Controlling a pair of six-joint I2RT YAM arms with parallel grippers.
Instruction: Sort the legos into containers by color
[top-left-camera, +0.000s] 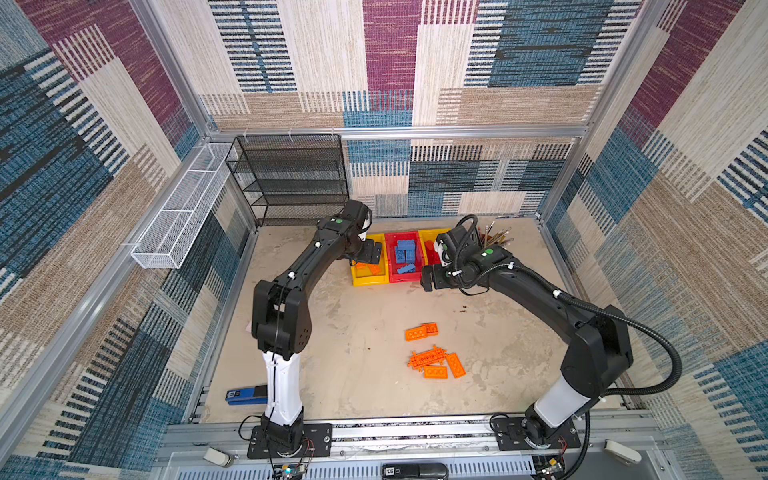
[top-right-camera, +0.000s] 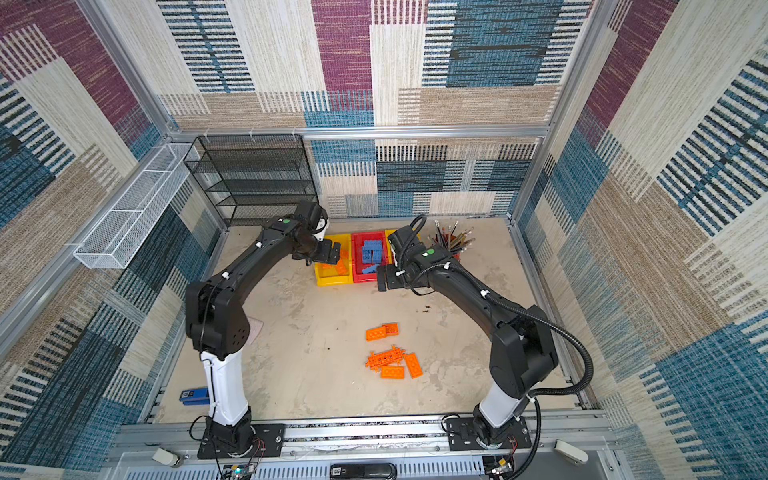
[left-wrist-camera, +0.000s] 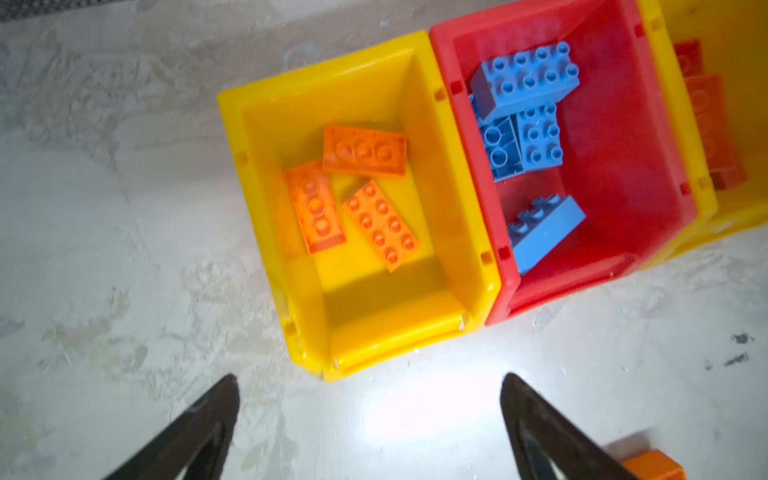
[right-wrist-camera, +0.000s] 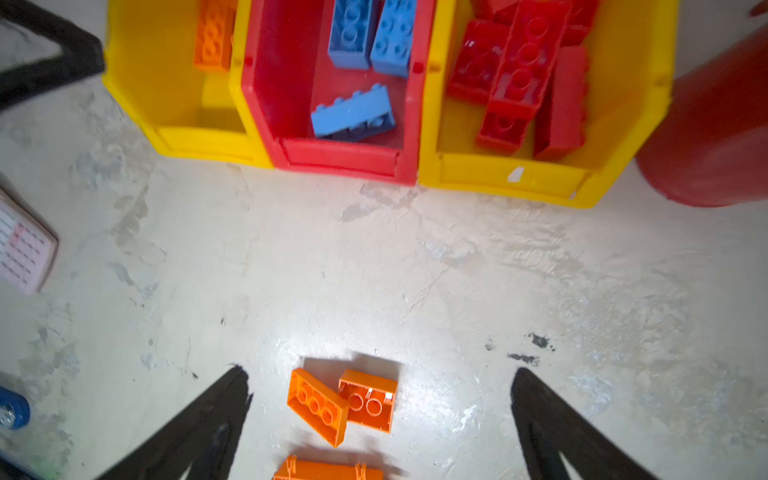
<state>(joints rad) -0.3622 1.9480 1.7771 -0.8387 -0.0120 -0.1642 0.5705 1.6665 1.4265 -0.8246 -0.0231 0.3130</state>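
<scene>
Across the pale, mottled worktop (top-left-camera: 357, 395) I judge the sort to be near its end. Red and blue are binned, and only orange lies loose. The step in hand looks like the drop of an orange piece, with the reach for another to follow.

The three open plastic bins (top-left-camera: 368, 281) stand touching in a row at the far side. The left yellow bin (left-wrist-camera: 257, 187) holds three flat orange bricks (left-wrist-camera: 365, 150). The red middle bin (left-wrist-camera: 623, 187) holds light blue studded bricks (left-wrist-camera: 525, 79), and the right yellow bin (right-wrist-camera: 478, 176) holds glossy red bricks (right-wrist-camera: 523, 70).

My left claw (left-wrist-camera: 369, 376) hangs over the left yellow bin, jaws wide apart, nothing between them. My right claw (right-wrist-camera: 378, 369) sits just in front of the bins, likewise apart and empty.

Five orange pieces wait mid-worktop, well apart from the bins. A toothed flat orange plate (top-left-camera: 427, 357) lies with two orange bricks (top-left-camera: 435, 372) close against it. Nearer the bins, a pair of orange bricks (top-left-camera: 422, 332) lie touching, at least one hollow side up.

Next I would lower a claw over that pair, square the jaws across one brick's short width, and pinch without nudging its neighbour. The plate is thin and lies flat, so I expect it to be the awkward one. I would leave it until the bricks beside it are gone.
</scene>
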